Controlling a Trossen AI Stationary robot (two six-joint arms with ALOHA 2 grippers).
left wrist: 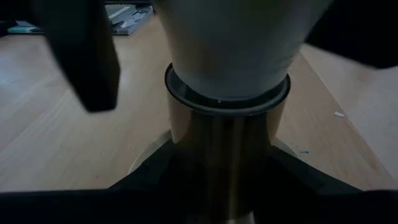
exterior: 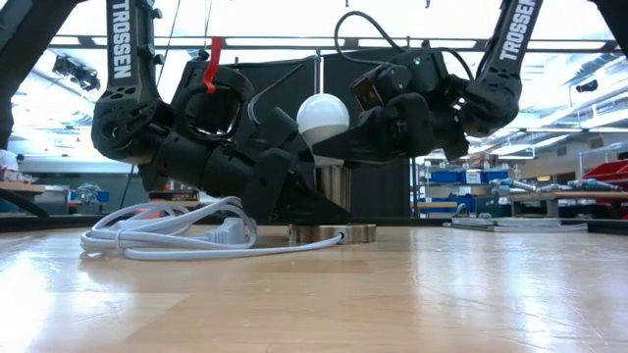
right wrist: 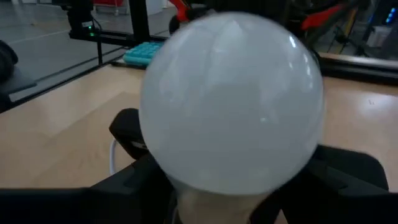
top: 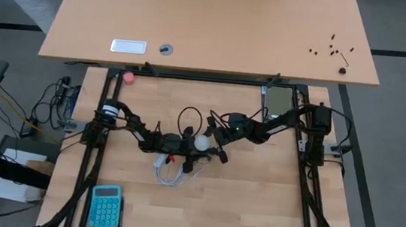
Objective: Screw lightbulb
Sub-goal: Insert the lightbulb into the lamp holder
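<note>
- Right gripper point(exterior: 339, 147) part-open around lightbulb point(exterior: 323, 118) neck.
- Left gripper point(exterior: 294, 201), at socket's point(exterior: 332, 233) 9 o'clock, clamps its base.
- Bulb seated upright; threads probably part-turned, tightening remains.

Pretty sure we're in a robotics lab or workshop: shelving with blue bins point(exterior: 446, 176) behind the wooden table point(exterior: 412, 294), overhead ceiling trusses point(exterior: 294, 41), loose cables point(top: 52, 109) on the floor.
</note>
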